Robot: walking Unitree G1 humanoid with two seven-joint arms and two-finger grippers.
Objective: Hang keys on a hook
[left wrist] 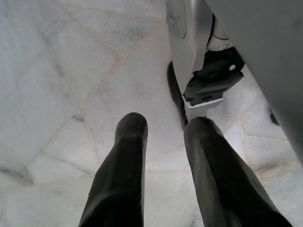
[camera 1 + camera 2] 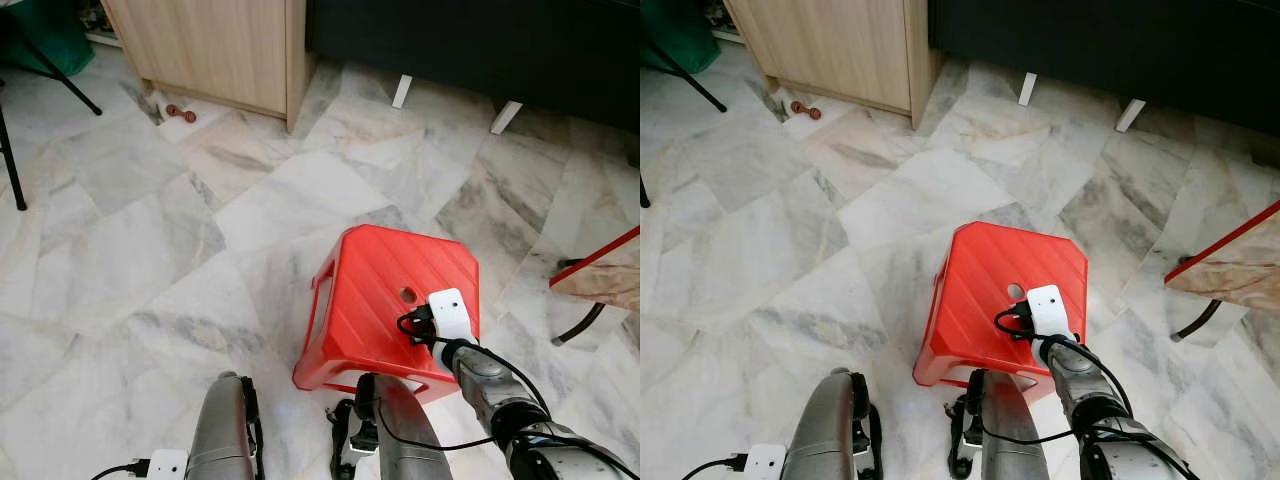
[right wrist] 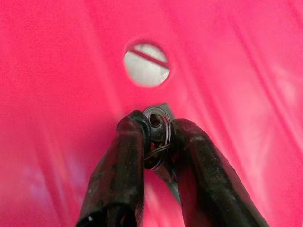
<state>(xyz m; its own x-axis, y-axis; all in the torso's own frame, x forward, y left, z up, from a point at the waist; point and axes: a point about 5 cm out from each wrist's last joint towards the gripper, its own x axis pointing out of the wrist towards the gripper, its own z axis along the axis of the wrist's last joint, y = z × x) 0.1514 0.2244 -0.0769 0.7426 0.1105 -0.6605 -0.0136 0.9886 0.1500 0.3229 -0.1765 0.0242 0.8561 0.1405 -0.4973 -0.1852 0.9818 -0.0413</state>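
Marble floor [image 2: 130, 250], red stool [image 2: 370, 290]: our right gripper [image 3: 158, 130] clamps keys [image 3: 157, 127] on seat; left gripper [image 1: 163, 130] hangs parted.

- One red plastic stool [image 2: 385, 300] with a ribbed top, and one round hole [image 3: 146, 65] through that top.
- One bunch of small silver metal keys [image 3: 157, 130] on a ring; how many keys it holds cannot be told.
- Two silver robot arms, each ending in a gripper of two long black fingers: the left gripper [image 1: 163, 142], the right gripper [image 3: 156, 127].
- One light wooden cabinet [image 2: 215, 45].
- Two white furniture legs [image 2: 401, 90] under one dark sofa [image 2: 480, 40].
- One small reddish dumbbell-shaped object [image 2: 181, 112] on the marble floor.
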